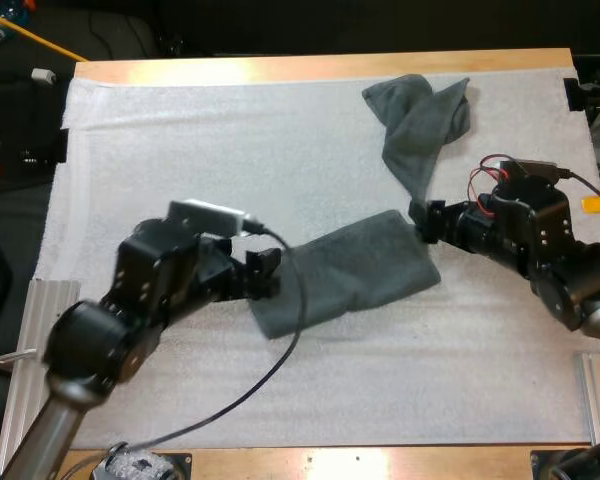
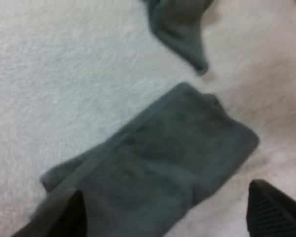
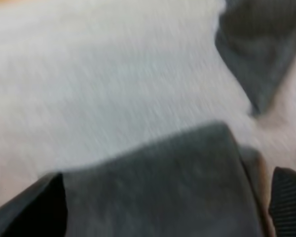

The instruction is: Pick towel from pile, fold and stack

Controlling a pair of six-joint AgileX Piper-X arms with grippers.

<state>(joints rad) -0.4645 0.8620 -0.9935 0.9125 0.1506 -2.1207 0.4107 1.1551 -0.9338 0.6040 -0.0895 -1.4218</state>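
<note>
Covering the wooden surface [image 1: 330, 68]: white mat [image 1: 180, 150].
Folded towel [image 1: 350, 270]: flat at mid-mat, between both end effectors.
Crumpled towel [image 1: 420, 120]: far right part of the mat, tail reaching toward the folded towel's corner.
Left end effector [image 1: 267, 273]: fingers spread, empty, at the folded towel's left end.
Right end effector [image 1: 425, 222]: fingers spread, empty, at its right corner.

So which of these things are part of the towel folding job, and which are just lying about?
Belong to the job: folded towel; crumpled towel; left gripper, open at one end of the folded towel; right gripper, open at its other end.
Just there: white mat; wooden table.
</note>
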